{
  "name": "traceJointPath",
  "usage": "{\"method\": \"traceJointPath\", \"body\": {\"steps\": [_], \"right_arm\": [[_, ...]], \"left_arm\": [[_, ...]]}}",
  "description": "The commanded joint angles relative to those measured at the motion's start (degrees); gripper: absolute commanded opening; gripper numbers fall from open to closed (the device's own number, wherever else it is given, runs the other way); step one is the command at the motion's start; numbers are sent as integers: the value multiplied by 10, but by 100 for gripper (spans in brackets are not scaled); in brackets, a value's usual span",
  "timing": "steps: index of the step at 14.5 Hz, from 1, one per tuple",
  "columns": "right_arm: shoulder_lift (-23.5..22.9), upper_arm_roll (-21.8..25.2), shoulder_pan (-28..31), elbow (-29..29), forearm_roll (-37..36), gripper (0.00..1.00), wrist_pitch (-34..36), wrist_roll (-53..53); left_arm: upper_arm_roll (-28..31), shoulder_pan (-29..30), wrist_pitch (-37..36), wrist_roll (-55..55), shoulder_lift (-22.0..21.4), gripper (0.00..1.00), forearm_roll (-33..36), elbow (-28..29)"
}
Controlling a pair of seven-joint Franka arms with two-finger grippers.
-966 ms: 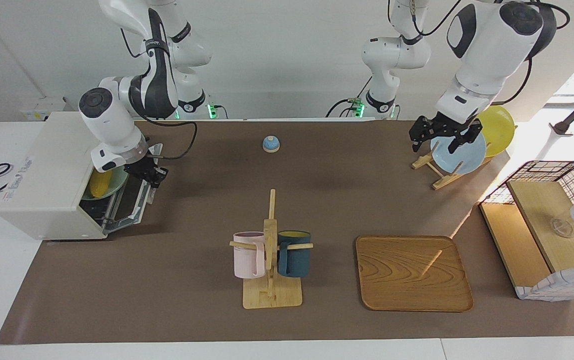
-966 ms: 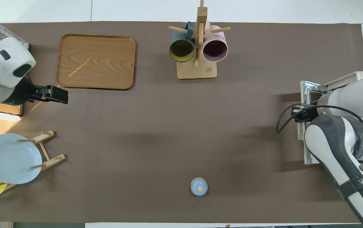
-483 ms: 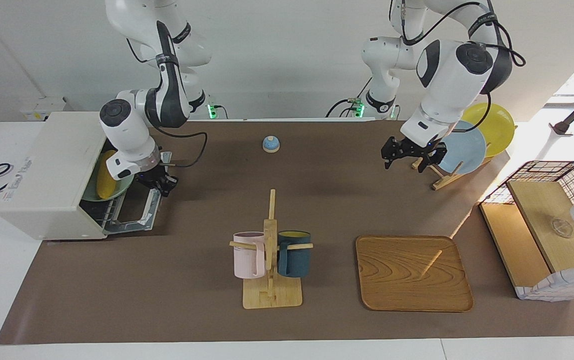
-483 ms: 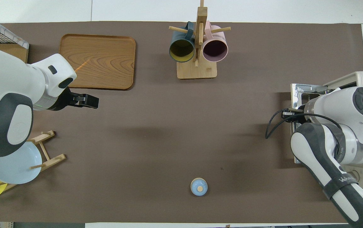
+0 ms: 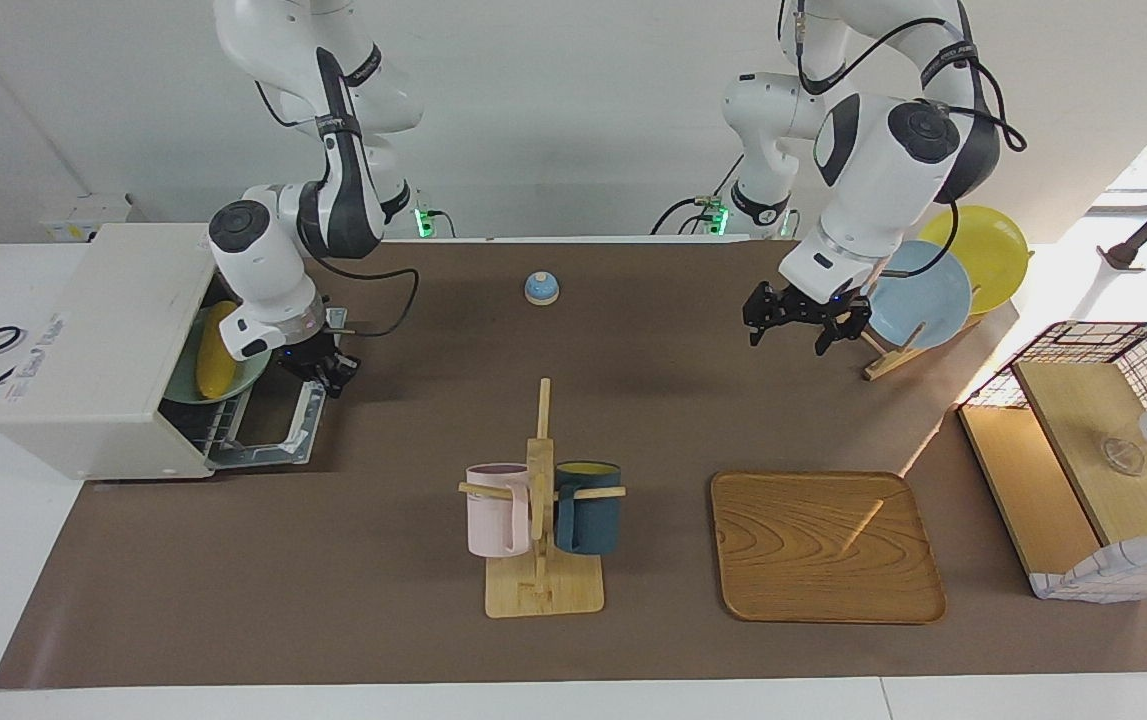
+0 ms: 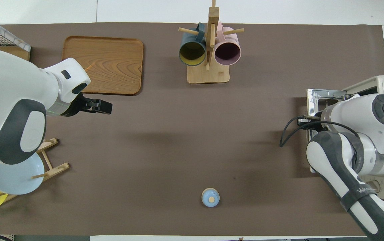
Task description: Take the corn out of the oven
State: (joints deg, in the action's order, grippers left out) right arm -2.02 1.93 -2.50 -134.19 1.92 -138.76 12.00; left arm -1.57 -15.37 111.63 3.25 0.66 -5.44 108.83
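Now, the positions as they stood:
Oven [image 5: 98, 345]: sat at the right arm's end of the table, its door [image 5: 273, 432] dropped flat open onto the brown mat.
Corn [image 5: 214, 350]: lay inside the oven on a pale green dish [image 5: 245, 375], tilted, in plain sight through the opening.
Right gripper [image 5: 325, 372]: hung low over the open door, just outside the oven mouth, fingertips pinched together with nothing between them.
Corn against right gripper: the cob was deeper in the cavity, near the gripper but apart from it, no contact.
Left gripper [image 5: 801, 320]: hovered over bare mat just beside the plate rack [image 5: 878, 345], jaws spread wide, empty.
Corn against left gripper: well apart, at opposite ends of the table.
Plates: a blue plate [image 5: 918, 308] and a yellow plate [image 5: 983, 255] stood upright in the rack.
Mid-table: a mug stand [image 5: 540, 560] carried a pink mug [image 5: 496, 510] and a dark teal mug [image 5: 588, 507]; a wooden tray [image 5: 826, 547] lay beside it.
Bell [image 5: 541, 288]: a small blue one sat on the mat close to the robots.
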Motion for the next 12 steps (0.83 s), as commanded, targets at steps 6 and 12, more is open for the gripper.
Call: {"method": "traceJointPath", "body": {"steps": [6, 12], "right_arm": [[17, 11, -8, -28, 44, 0, -8, 0], [9, 11, -50, 18, 80, 0, 22, 2]], "left_arm": [[6, -10, 13, -3, -7, 100, -10, 12], [6, -10, 13, -3, -7, 100, -10, 12]]}}
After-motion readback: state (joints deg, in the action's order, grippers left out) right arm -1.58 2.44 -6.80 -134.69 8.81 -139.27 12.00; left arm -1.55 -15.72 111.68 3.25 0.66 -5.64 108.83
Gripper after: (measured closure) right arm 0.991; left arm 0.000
